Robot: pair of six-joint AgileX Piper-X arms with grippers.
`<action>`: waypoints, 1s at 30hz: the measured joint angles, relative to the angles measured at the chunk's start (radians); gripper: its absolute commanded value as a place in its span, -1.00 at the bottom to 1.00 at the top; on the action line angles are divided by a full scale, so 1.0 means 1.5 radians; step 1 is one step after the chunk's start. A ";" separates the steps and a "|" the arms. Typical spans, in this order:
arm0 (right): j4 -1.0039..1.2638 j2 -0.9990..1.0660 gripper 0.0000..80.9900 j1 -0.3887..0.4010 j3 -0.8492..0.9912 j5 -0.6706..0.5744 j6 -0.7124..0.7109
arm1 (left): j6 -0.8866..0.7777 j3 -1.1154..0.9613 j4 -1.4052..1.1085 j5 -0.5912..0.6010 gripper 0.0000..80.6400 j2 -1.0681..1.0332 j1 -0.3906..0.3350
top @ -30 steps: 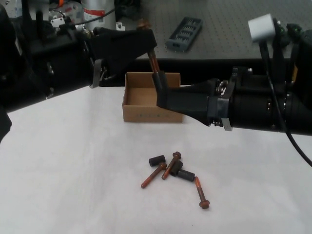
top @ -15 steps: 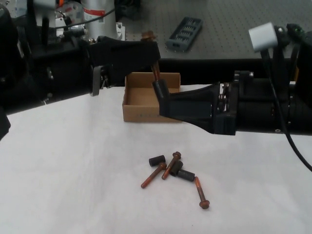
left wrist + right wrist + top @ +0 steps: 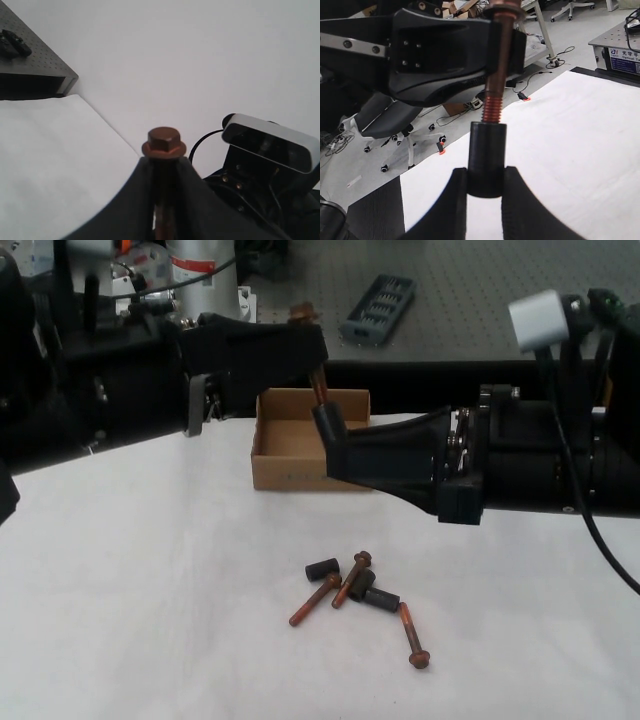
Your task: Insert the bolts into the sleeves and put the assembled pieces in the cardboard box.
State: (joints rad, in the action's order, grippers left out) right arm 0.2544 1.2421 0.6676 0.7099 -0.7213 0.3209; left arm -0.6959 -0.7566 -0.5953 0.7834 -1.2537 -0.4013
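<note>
Right arm (image 3: 520,465) over cardboard box (image 3: 300,468) corner

The left arm (image 3: 240,345) comes in from the left side and is held up high. The left tool (image 3: 316,352) has its two fingers (image 3: 135,200) closed tight on a bolt (image 3: 163,142). The right arm (image 3: 540,455) lies nearly flat and comes in from the right. The right tool (image 3: 486,182) sits just under the left tool and squeezes a sleeve (image 3: 487,150).

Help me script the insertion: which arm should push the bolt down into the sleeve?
Left, probably. Its jaws grip the bolt below the head, threaded end at the mouth of the sleeve; the right's jaws just hold the sleeve upright.
</note>
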 measured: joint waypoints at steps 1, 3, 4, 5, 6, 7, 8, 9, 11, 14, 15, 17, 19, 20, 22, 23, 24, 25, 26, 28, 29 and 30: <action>0.000 0.000 -0.93 0.000 0.000 0.001 0.001 | 0.000 0.000 0.000 0.000 -0.98 0.000 0.000; 0.000 0.000 -0.93 0.000 0.000 0.006 0.013 | 0.000 0.000 0.000 -0.001 -0.98 0.000 0.000; 0.000 0.000 -0.93 0.000 0.000 0.009 0.019 | 0.000 0.000 0.000 -0.001 -0.98 0.000 0.000; 0.000 0.000 -0.93 0.000 0.000 0.011 0.027 | 0.000 0.000 0.001 -0.001 -0.98 0.000 0.000; 0.000 0.000 -0.93 0.000 0.000 0.011 0.028 | 0.000 0.000 0.003 -0.005 -0.98 0.000 0.000; 0.001 0.000 -0.93 0.000 0.000 0.014 0.031 | 0.000 0.000 0.005 -0.006 -0.98 0.000 0.000; 0.002 0.000 -0.93 0.000 0.000 0.016 0.034 | 0.000 0.000 0.005 -0.006 -0.98 0.000 0.000; 0.002 0.000 -0.93 0.000 0.000 0.016 0.034 | 0.000 0.000 0.008 -0.006 -0.98 0.000 0.000; 0.003 0.000 -0.93 0.000 0.000 0.024 0.038 | 0.000 0.000 0.009 -0.007 -0.98 0.000 0.000; 0.007 0.000 -0.93 0.002 0.000 0.036 0.040 | 0.000 0.000 0.010 -0.011 -0.98 0.000 0.000; 0.010 0.000 -0.93 0.002 0.000 0.037 0.040 | 0.000 0.000 0.010 -0.011 -0.98 0.000 0.000; 0.023 0.000 -0.93 0.002 0.000 0.038 0.040 | 0.000 0.000 0.010 -0.011 -0.98 0.000 0.000; 0.030 0.000 -0.93 0.002 0.000 0.038 0.042 | 0.000 0.000 0.010 -0.006 -0.98 0.000 0.000; 0.031 0.000 -0.93 0.002 0.000 0.038 0.042 | 0.000 0.000 0.010 -0.002 -0.98 0.000 0.000; 0.033 0.000 -0.93 0.002 0.000 0.037 0.043 | 0.000 0.000 0.009 0.002 -0.98 0.000 0.000; 0.033 0.000 -0.93 0.002 0.000 0.037 0.043 | 0.000 0.000 0.009 0.002 -0.98 0.000 0.000; 0.033 0.000 -0.93 0.002 0.000 0.035 0.043 | 0.000 0.000 0.009 0.005 -0.98 0.000 0.000; 0.036 0.000 -0.93 0.002 0.000 0.033 0.043 | 0.000 0.000 0.009 0.011 -0.98 0.000 0.000; 0.038 0.000 -0.93 0.002 0.000 0.032 0.043 | 0.000 0.000 0.009 0.020 -0.98 0.000 0.000; 0.038 0.000 -0.93 0.002 0.000 0.030 0.045 | 0.000 0.000 0.011 0.027 -0.98 0.000 0.000; 0.038 0.000 -0.93 0.002 0.000 0.028 0.045 | 0.000 0.000 0.011 0.032 -0.98 0.000 0.000; 0.038 0.000 -0.93 0.002 0.000 0.028 0.045 | 0.000 0.000 0.011 0.034 -0.98 0.000 0.000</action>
State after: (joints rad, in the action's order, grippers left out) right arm 0.3120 1.2421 0.6701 0.7099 -0.6796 0.3877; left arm -0.6959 -0.7566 -0.5790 0.8349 -1.2537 -0.4013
